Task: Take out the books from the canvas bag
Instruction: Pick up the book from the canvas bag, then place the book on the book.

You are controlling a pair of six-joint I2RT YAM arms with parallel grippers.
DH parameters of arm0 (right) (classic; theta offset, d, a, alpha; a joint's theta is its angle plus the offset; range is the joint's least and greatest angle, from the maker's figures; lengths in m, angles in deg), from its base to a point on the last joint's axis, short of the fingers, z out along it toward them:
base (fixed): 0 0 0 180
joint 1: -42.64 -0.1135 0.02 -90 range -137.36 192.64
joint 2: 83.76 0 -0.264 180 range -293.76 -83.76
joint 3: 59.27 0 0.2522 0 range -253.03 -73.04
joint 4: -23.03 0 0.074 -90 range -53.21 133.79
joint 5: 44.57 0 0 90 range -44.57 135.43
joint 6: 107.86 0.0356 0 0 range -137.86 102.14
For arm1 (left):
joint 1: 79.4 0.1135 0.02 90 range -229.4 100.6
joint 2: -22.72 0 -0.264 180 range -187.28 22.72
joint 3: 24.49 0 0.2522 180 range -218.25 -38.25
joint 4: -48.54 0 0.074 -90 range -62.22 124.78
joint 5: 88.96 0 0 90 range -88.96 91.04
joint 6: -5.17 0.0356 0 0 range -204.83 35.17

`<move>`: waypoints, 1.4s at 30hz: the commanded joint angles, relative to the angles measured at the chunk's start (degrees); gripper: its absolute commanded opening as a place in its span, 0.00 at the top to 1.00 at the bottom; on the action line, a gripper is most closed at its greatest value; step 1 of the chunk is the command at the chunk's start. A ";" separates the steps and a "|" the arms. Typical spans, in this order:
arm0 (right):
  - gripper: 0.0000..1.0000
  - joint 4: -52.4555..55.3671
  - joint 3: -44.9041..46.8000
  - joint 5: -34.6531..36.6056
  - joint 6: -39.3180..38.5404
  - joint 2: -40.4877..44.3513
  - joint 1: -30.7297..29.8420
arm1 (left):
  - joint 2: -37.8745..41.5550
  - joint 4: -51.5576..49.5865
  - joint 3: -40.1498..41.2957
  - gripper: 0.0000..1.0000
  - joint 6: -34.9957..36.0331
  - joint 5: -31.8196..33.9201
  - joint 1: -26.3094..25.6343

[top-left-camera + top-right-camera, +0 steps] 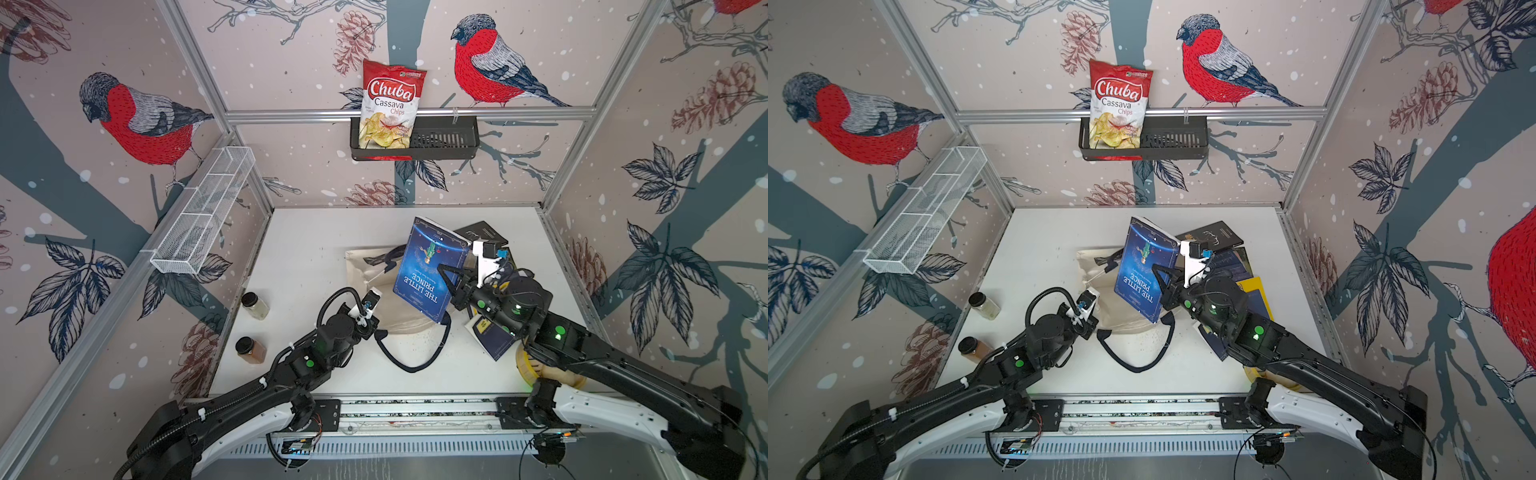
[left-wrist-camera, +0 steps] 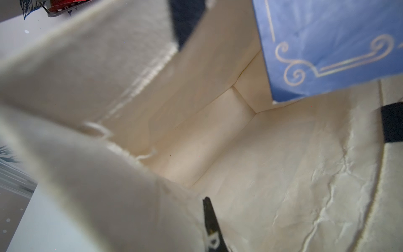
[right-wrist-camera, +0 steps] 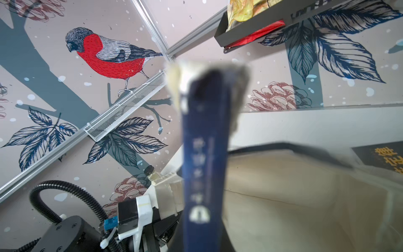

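The cream canvas bag [image 1: 365, 266] [image 1: 1094, 266] lies on its side in mid-table, mouth toward the arms. My left gripper [image 1: 378, 318] [image 1: 1096, 318] is shut on the bag's rim; in the left wrist view one black fingertip [image 2: 208, 209] shows against the cloth, and the bag's inside [image 2: 218, 135] looks bare. My right gripper [image 1: 451, 282] [image 1: 1163, 278] is shut on the blue "The Little Prince" book [image 1: 428, 270] [image 1: 1144, 270], held tilted above the bag. Its spine [image 3: 205, 152] runs up the middle of the right wrist view. Other books, one black [image 1: 482, 232] and navy ones [image 1: 494, 336], lie to the right.
Two spice jars [image 1: 255, 305] [image 1: 251, 351] stand at the table's left. The bag's navy handle [image 1: 415, 361] loops across the front. A chips bag [image 1: 388, 104] sits in a black wall basket [image 1: 444, 137]. A white wire shelf [image 1: 208, 212] hangs on the left wall.
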 commanded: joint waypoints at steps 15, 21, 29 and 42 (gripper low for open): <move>1.00 -2.18 -8.13 -6.89 0.82 -1.15 10.04 | 0.42 -0.07 -0.92 1.00 -0.33 2.97 0.25; 1.00 -2.72 -11.28 -10.82 3.25 -2.29 18.14 | 0.58 -0.18 -0.92 1.00 -0.32 2.57 0.25; 1.00 -3.22 -13.09 -8.52 4.55 -1.46 27.09 | 0.47 -0.45 -1.06 1.00 -0.38 2.33 0.26; 1.00 -14.27 -6.37 -15.08 28.17 -6.38 50.52 | 0.63 -0.22 -0.91 1.00 -0.27 2.41 0.28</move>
